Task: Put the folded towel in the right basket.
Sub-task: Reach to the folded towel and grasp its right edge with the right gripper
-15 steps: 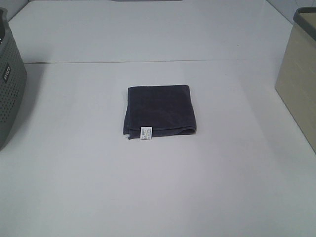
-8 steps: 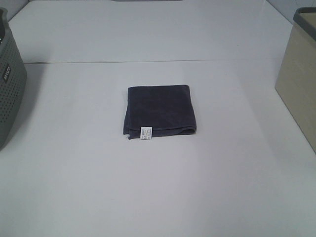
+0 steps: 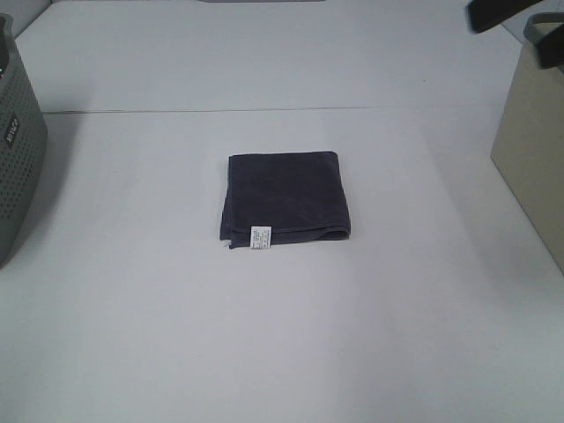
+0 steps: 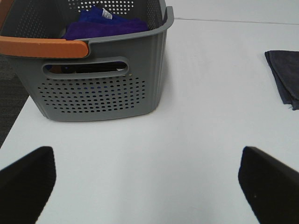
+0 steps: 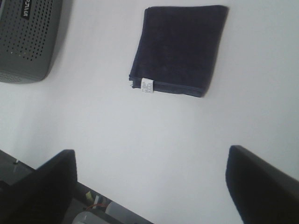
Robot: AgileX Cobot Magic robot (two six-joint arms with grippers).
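Your right arm (image 3: 495,13) has just come into view by the right basket (image 3: 533,159), right gripper (image 5: 150,158) spread wide and empty, folded towel (image 3: 284,198) lying untouched at the middle of the table (image 3: 132,335), so pickup hasn't started.

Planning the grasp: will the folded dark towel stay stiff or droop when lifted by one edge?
Probably floppy: the towel is thin cloth lying in loose folded layers, so they may droop open. Likely light, being thin and flat on the table.
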